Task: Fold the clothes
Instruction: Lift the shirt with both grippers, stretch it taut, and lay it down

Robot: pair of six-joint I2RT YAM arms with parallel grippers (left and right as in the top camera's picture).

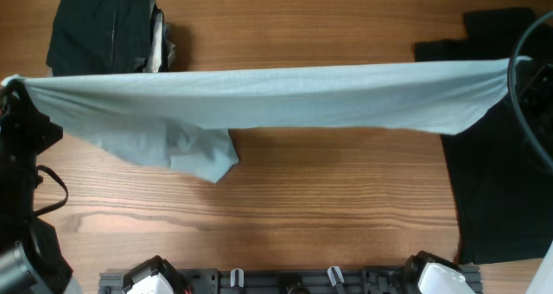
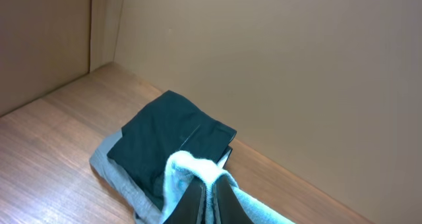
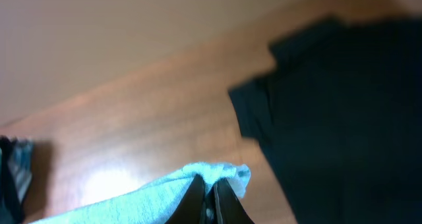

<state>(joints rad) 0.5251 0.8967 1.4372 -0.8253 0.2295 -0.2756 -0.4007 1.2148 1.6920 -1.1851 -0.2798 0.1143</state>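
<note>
We see the pale shirt (image 1: 276,95) stretched above the bench (image 1: 328,199), left pincer (image 2: 210,186) pinching one end, right pincer (image 3: 208,188) pinching the other, black shirt (image 1: 497,182) lying at right, folded pile (image 1: 104,30) at left.

T-shirt (image 1: 285,95) stretched left to right above table (image 1: 328,207), left end pinched in left gripper (image 2: 210,182), right end in right gripper (image 3: 208,184), folded pile (image 1: 104,30) behind at far left, spread shirt (image 1: 497,182) on table beneath right end
</note>
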